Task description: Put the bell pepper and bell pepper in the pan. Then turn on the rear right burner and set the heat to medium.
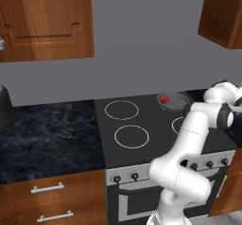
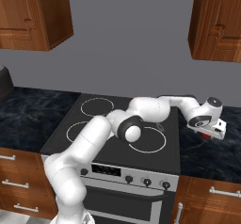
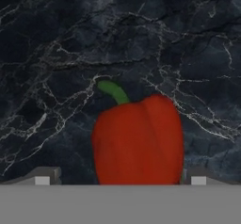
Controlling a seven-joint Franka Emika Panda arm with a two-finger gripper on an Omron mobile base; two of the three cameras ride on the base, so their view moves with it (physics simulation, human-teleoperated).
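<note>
On the dark marble counter (image 3: 61, 44) right of the stove, one bell pepper (image 3: 139, 140) lies with its green stem pointing away from the hand. The gripper (image 3: 120, 180) hangs just above it, its two fingertips (image 3: 42, 178) spread wide — one on each side of the pepper, and I cannot tell if they touch it. From the right base view, the hand (image 2: 209, 124) reaches over the counter, with a bit of red under it. The other bell pepper (image 1: 164, 99) sits already in the pan (image 1: 177, 102) — on the rear right burner of the black cooktop (image 1: 142, 120).
</note>
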